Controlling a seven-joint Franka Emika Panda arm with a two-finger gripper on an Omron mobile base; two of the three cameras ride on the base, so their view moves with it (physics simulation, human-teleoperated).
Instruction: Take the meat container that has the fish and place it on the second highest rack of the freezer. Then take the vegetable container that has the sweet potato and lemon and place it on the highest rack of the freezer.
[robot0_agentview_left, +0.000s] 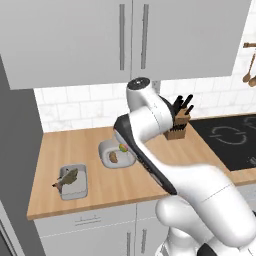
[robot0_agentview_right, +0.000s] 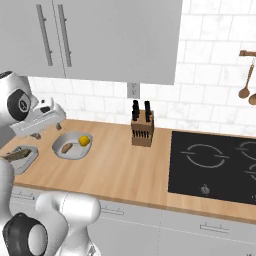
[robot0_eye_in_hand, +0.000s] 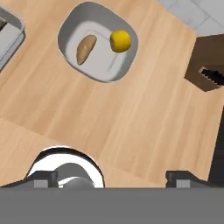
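Since the fish goes first, the relation that counts is where its tray sits from the hand. Left base view: the fish (robot0_agentview_left: 66, 178) lies in a shallow grey rectangular meat container (robot0_agentview_left: 73, 182) near the front edge of the wooden counter (robot0_agentview_left: 65, 145), toward its left end beside the tall dark grey panel. The rounded grey vegetable container (robot0_agentview_left: 116, 152) sits to its right and further back, holding the sweet potato (robot0_agentview_left: 114, 157) and lemon (robot0_agentview_left: 122, 147). The arm's forearm crosses just right of that bowl; the fingers are hidden here.

Right base view: the gripper (robot0_agentview_right: 36, 135) hangs above the counter's left part, between the two containers, its tips barely seen. The meat container (robot0_agentview_right: 22, 157) is at the left picture edge, below and left of the hand; the vegetable container (robot0_agentview_right: 71, 145) is just right.

Hand view: both dark finger tips (robot0_eye_in_hand: 43, 178) stand wide apart with counter and part of a round white-and-black object between them, holding nothing. The vegetable container (robot0_eye_in_hand: 98, 41) lies ahead, well apart. A corner of the meat container (robot0_eye_in_hand: 9, 35) clips the upper left edge. Judgement: the hand must shift toward that corner; the tray's long axis cannot be read here.
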